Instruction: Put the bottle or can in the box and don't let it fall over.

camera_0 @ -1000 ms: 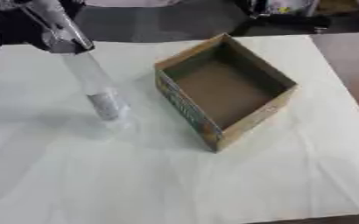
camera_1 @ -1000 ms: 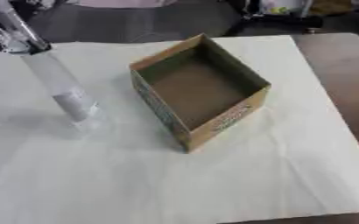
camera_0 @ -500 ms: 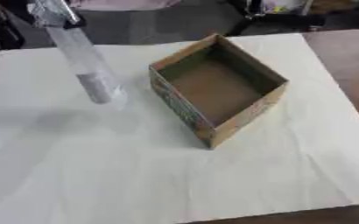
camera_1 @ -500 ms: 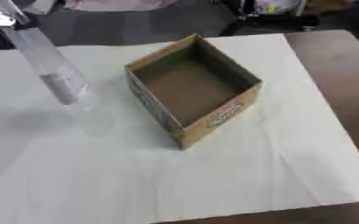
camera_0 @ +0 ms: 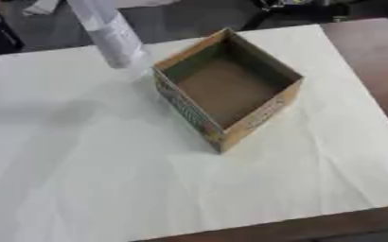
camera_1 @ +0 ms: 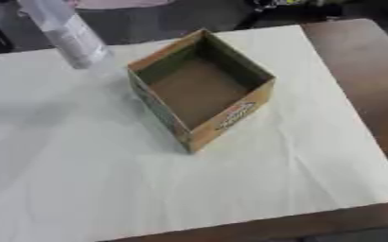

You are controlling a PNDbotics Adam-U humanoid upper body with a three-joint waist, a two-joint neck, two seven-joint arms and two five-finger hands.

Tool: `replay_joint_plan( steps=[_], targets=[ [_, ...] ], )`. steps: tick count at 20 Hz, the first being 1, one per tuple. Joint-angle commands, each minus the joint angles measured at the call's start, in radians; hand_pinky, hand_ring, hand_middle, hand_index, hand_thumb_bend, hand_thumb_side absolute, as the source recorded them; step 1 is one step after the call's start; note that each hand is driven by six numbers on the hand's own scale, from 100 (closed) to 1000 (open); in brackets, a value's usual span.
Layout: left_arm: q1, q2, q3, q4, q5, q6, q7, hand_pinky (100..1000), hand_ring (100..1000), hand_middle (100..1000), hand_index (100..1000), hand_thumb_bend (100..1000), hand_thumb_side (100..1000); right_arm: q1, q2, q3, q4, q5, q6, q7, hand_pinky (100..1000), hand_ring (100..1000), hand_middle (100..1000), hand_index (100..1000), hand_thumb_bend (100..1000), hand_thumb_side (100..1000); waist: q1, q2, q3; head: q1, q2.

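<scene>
White cloth covers your worktop [camera_0: 81,179], and the open box [camera_0: 228,90] sits on it, empty. Your bottle [camera_0: 108,33] hangs in the air, tilted, just left of the box, not yet over it. The hand is out of sight, so you cannot tell how its fingers sit. Both labels are too blurry to read.

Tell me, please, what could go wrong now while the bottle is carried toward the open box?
1. The clear bottle hangs tilted, its lower end close to the near-left rim of the cardboard box; it might clip that rim and push the box.
2. If set down while tilted, it may fall over inside.
3. The hand holding it is out of view, so the grip cannot be checked.
</scene>
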State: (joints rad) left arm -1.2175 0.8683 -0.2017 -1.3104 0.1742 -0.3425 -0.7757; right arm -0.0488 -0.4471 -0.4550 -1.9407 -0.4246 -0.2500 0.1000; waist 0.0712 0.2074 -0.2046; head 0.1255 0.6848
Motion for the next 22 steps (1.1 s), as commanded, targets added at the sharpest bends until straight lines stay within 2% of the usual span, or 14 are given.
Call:
replay_joint_plan(
  steps=[1, 12, 19, 22],
  targets=[
    [-0.050, 0.007, 0.043, 0.012, 0.000, -0.110, -0.110, 100, 100, 100, 164, 383, 100, -0.014, -0.041, -0.008, -0.024, -0.004, 0.004, -0.003, 731, 1000, 900, 980, 100, 393, 0.001, -0.011, -0.003, 0.012, 0.006],
    [-0.116, -0.057, 0.040, 0.035, -0.036, -0.096, -0.004, 100, 100, 100, 166, 336, 100, -0.064, -0.041, 0.000, -0.033, -0.011, 0.024, 0.005, 731, 1000, 901, 983, 100, 416, 0.045, 0.024, -0.055, 0.057, -0.061],
    [-0.112, -0.098, 0.018, 0.042, -0.068, -0.107, 0.009, 100, 100, 100, 167, 300, 100, -0.091, -0.033, 0.006, -0.036, -0.017, 0.032, 0.017, 731, 1000, 902, 985, 100, 428, 0.064, 0.044, -0.102, 0.083, -0.089],
    [-0.111, -0.105, 0.015, 0.046, -0.077, -0.112, 0.012, 100, 100, 100, 167, 300, 100, -0.094, -0.031, 0.006, -0.037, -0.018, 0.033, 0.018, 731, 1000, 902, 985, 100, 428, 0.066, 0.046, -0.107, 0.087, -0.092]
  ],
)
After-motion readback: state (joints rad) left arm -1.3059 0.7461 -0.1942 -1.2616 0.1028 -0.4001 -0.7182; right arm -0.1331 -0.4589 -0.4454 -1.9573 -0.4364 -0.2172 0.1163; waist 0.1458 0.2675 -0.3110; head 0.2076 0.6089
